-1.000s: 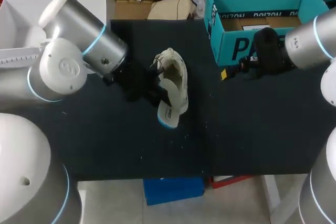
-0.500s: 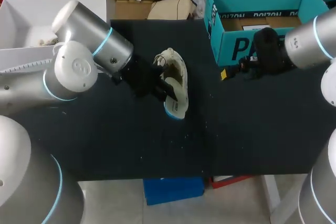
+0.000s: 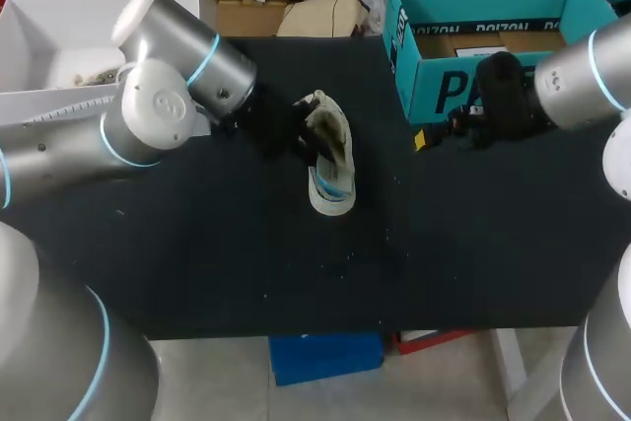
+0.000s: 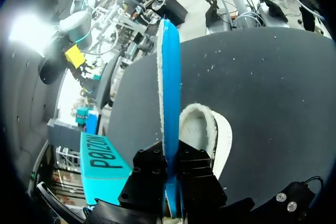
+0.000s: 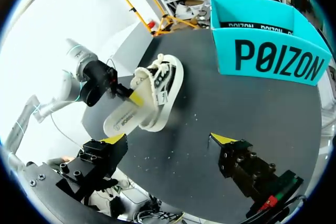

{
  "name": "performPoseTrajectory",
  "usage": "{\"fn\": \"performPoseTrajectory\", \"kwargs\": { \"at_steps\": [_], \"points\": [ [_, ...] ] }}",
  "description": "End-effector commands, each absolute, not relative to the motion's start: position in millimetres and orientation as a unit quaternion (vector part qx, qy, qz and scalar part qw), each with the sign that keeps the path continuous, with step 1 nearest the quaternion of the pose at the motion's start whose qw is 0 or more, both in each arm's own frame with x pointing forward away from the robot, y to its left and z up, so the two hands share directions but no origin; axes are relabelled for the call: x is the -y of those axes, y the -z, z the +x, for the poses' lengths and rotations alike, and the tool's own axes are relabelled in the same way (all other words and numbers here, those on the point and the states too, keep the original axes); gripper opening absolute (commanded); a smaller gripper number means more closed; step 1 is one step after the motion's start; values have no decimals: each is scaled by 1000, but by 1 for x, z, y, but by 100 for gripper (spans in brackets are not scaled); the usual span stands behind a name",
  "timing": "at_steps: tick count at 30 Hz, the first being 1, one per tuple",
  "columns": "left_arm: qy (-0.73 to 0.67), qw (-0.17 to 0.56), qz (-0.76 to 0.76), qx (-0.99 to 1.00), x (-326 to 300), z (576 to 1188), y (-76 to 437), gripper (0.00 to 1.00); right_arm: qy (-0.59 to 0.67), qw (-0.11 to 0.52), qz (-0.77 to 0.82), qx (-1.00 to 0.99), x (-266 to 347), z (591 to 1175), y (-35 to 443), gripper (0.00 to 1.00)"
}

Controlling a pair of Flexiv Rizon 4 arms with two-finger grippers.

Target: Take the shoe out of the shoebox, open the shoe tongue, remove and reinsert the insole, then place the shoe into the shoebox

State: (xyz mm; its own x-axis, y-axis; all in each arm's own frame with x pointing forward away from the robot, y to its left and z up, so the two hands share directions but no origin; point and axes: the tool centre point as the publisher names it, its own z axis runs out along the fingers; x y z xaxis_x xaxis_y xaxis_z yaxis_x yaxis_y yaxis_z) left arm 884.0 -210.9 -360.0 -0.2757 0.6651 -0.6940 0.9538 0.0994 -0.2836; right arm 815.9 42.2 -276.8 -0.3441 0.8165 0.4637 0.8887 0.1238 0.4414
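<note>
**Left arm withdrawn toward far edge, insole carried with it**

Over the last second the left gripper (image 3: 288,137) has moved toward the table's far edge. It has drawn the insole (image 3: 332,194) along and stands clamped on it, edge-on between the fingers. The right gripper (image 5: 168,140) has not moved. It is spread wide, just before the shoebox (image 3: 473,86) at the far right, between box and shoe (image 3: 330,127). The shoe lies mid-table on its side, long axis running far to near, with the insole jutting from its near end. Toe direction is unclear.
</note>
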Motion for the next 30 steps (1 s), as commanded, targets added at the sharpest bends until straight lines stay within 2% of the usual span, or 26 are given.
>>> {"fn": "performPoseTrajectory", "kwargs": {
  "at_steps": [1,2,3,4,5,6,8,9,14,17,18,21,22,30],
  "points": [
    [359,200,566,-715,215,894,367,0,334,54,-571,748,-43,817,276,100],
    [357,200,563,-718,215,896,368,0,334,54,-571,748,-43,817,276,100],
    [354,200,563,-720,214,897,369,9,334,54,-571,748,-43,817,276,100],
    [353,200,563,-720,214,898,369,34,334,54,-571,748,-43,817,276,100],
    [353,202,562,-720,214,898,366,64,334,54,-571,748,-43,817,276,100],
    [355,205,562,-718,215,897,363,87,334,54,-571,748,-43,817,276,100],
    [356,205,566,-715,215,893,359,93,334,54,-571,748,-43,817,276,100],
    [355,206,569,-713,215,891,355,93,334,54,-571,748,-43,817,276,100],
    [350,212,587,-698,214,873,339,78,334,54,-571,748,-43,817,276,100],
    [349,213,595,-692,212,862,330,73,334,54,-571,748,-43,817,276,100],
    [349,214,596,-690,210,859,326,69,334,54,-571,748,-43,817,276,100],
    [348,217,599,-687,207,852,319,49,334,54,-571,748,-43,817,276,100],
    [348,214,602,-686,206,850,319,47,334,54,-571,748,-43,817,276,100],
    [357,165,632,-668,216,826,329,46,334,54,-571,748,-43,817,276,100]
  ]
}}
